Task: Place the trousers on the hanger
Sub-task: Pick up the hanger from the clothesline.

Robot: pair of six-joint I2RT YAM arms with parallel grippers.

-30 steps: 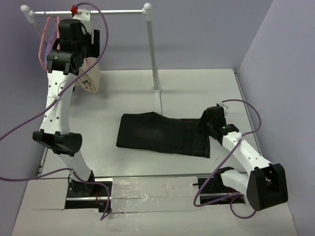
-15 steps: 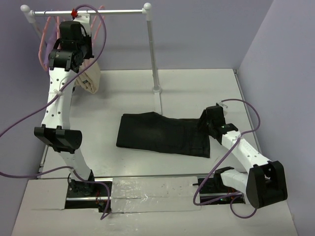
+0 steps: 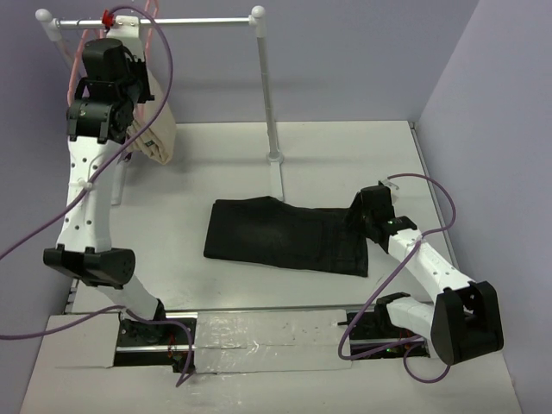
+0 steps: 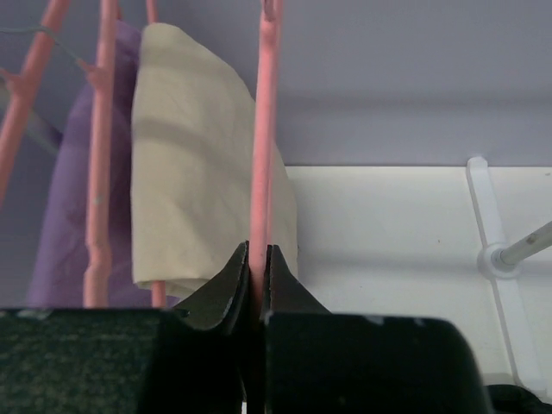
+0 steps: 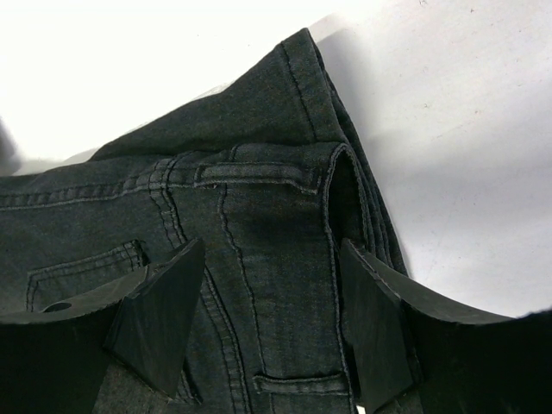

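No legible text or labels anywhere.

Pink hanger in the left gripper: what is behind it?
A beige garment hangs directly behind the hanger, a purple garment further left. The left gripper hides the hanger's lower part.

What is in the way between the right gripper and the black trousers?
Nothing that I can see. The right gripper is open and sits just over the waistband end of the trousers, with one finger on each side. The trousers lie flat on the table, and nothing else is between them.
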